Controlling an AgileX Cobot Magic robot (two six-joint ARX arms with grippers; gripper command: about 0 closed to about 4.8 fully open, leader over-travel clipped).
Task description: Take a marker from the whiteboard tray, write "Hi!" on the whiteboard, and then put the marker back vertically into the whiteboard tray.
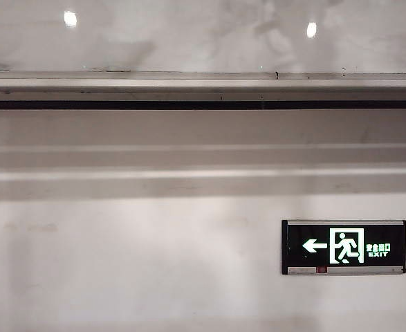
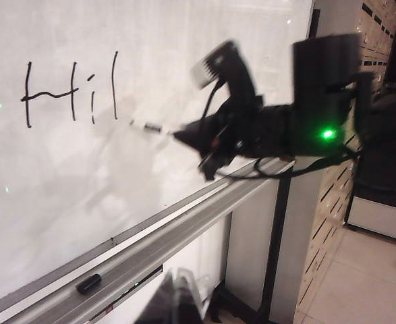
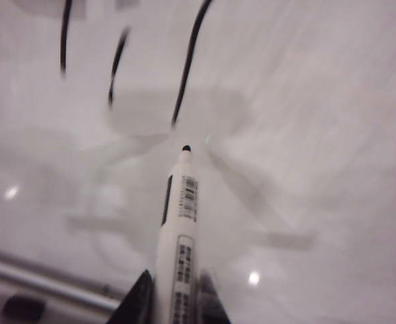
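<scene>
A: Where is the marker [image 3: 181, 223]?

B: Clamped between the jaws of the right gripper [image 3: 173, 297], out in front of the whiteboard [image 3: 319, 135]. Its long axis runs straight out from the fingers, the uncapped black tip aimed at the board just below the long last stroke of the writing [image 2: 73, 91]. Whether the tip touches the surface I cannot tell; it looks slightly clear.

A: How much of it shows?

B: The white barrel with its printed label; the rear end is cut off at the frame edge between the fingers. From the left wrist view the marker is a blurred sliver ahead of the right gripper's dark, smeared body.

A: The tray?

B: The whiteboard tray [image 2: 184, 226] runs below the board as a grey ledge. A small black object [image 2: 89, 283] lies on it, perhaps a cap; too small to say.

A: And the left gripper [image 2: 177, 304]?

B: Only a dark, blurry piece shows at the frame edge, near the tray; clenched or released, I cannot tell. In the exterior view neither arm appears, just the ledge, the wall and an exit sign [image 1: 343, 247].
</scene>
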